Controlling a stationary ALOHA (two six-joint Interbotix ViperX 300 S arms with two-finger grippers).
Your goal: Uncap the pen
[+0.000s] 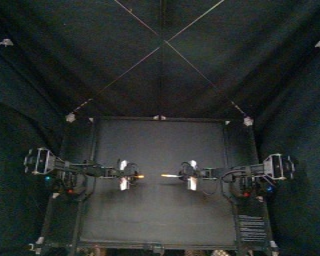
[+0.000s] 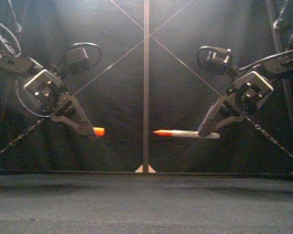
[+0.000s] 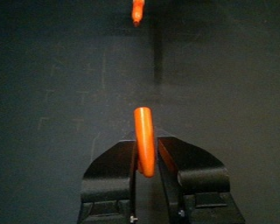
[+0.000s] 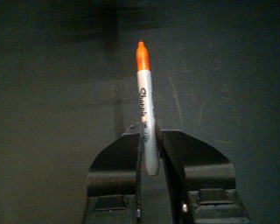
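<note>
Both arms hang above the black counter (image 2: 146, 196). Right claw (image 2: 214, 134) is clamped on a white marker pen with an orange tip (image 2: 186, 134), held level. Left claw (image 2: 85, 130) is closed tight on a small orange pen cap (image 2: 99, 132). Cap and tip face each other, apart.

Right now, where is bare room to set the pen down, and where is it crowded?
The whole table is bare, front and back. Crowded only mid-air, between cap in the left gripper and pen in the right gripper.
</note>
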